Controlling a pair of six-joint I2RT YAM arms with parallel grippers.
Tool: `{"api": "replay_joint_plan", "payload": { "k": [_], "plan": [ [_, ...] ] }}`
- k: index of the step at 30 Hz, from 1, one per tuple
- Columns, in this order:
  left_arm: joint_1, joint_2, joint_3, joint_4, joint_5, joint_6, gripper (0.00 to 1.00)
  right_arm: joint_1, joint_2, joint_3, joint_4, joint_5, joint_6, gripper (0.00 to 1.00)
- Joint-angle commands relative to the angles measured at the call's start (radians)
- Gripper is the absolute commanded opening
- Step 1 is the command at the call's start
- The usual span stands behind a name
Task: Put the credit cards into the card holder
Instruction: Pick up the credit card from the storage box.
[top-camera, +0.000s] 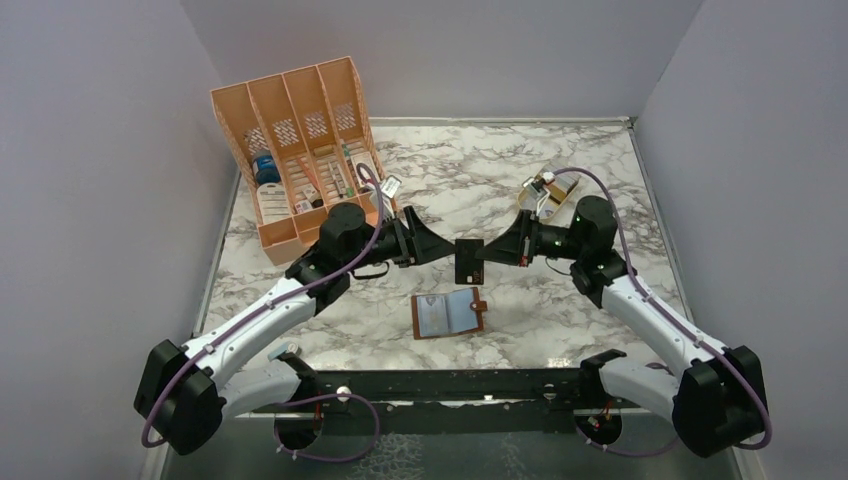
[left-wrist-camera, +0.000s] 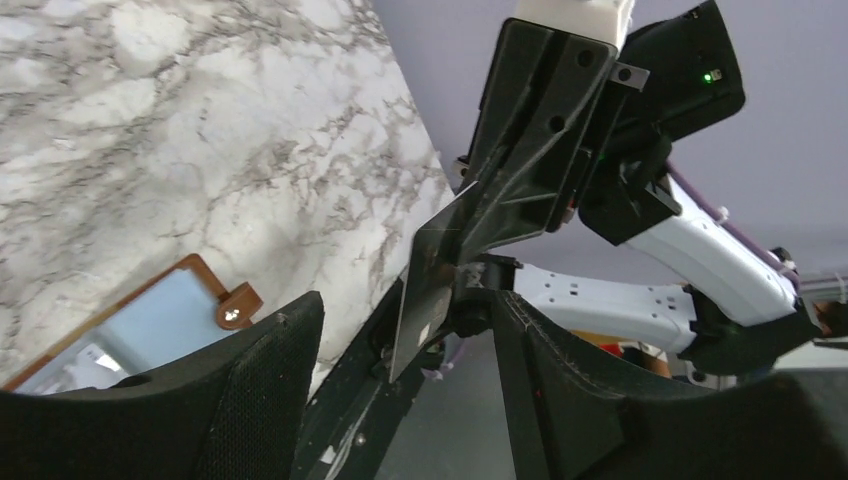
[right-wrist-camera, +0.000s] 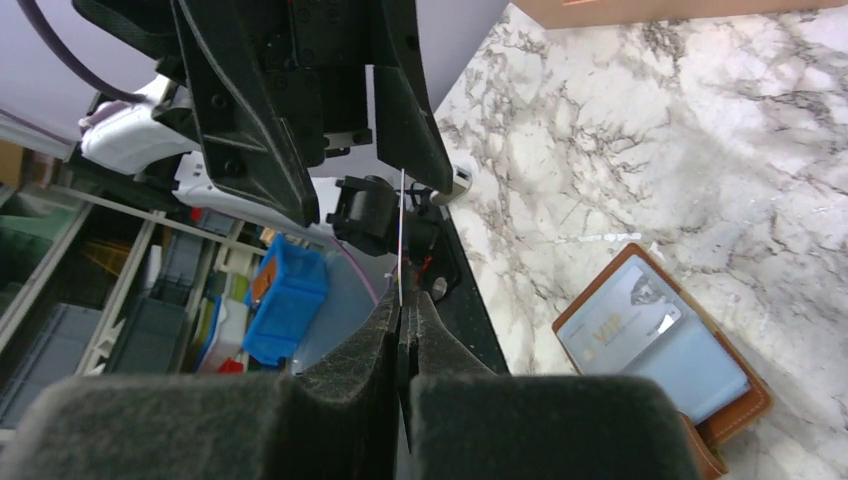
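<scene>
Overhead and wrist views of two arms meeting above a marble counter (top-camera: 460, 165). Counted items: two pincers, one airborne credit card (top-camera: 467, 262), one card holder (top-camera: 447, 314), one orange organiser (top-camera: 300, 125) and one small wooden stand (top-camera: 540, 193).

The right pincer (top-camera: 488, 252) is clamped on the credit card, holding it broad side up in the air above the counter, just beyond the card holder. In the right wrist view the card shows only as a thin line rising from the closed pads (right-wrist-camera: 350, 400). The left pincer (top-camera: 446, 250) faces it with its jaws apart, one finger (left-wrist-camera: 255, 400) on each side of the dark card. No contact between these fingers and the card can be made out.

The card holder lies open and flat on the counter, in the middle of its near half, snap tab to one side. A pale card (right-wrist-camera: 625, 315) (printed "VIP") sits behind one bluish sleeve.

The organiser, at the far left corner, has four slots holding small boxes and bottles, too small to count. The stand is partly hidden behind the right arm, and its contents are unclear.
</scene>
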Motion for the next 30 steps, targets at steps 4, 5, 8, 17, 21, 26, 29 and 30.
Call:
{"api": "replay_joint_plan", "payload": {
  "k": [4, 5, 8, 17, 21, 26, 29, 30],
  "plan": [
    [0.003, 0.067, -0.042, 0.181, 0.127, -0.102, 0.59, 0.035, 0.076, -0.04, 0.246, -0.05, 0.137, 0.01],
    [0.003, 0.069, -0.045, 0.19, 0.127, -0.107, 0.56, 0.041, 0.086, -0.039, 0.249, -0.048, 0.137, 0.01],
    [0.003, 0.075, -0.052, 0.198, 0.127, -0.116, 0.44, 0.053, 0.11, -0.037, 0.248, -0.042, 0.138, 0.01],
    [0.002, 0.083, -0.095, 0.203, 0.111, -0.114, 0.0, 0.064, 0.117, -0.033, 0.125, -0.002, 0.048, 0.14],
    [0.01, 0.076, -0.132, 0.187, 0.088, -0.106, 0.0, 0.064, 0.092, -0.035, 0.0, 0.055, -0.019, 0.36],
    [0.014, 0.06, -0.142, -0.006, -0.027, -0.012, 0.0, 0.066, 0.083, -0.066, -0.118, 0.144, -0.063, 0.48],
    [0.016, 0.055, -0.15, -0.096, -0.086, 0.029, 0.0, 0.072, 0.093, -0.072, -0.216, 0.214, -0.109, 0.54],
    [0.017, 0.058, -0.158, -0.108, -0.091, 0.036, 0.0, 0.076, 0.1, -0.071, -0.241, 0.234, -0.124, 0.54]
  ]
}}
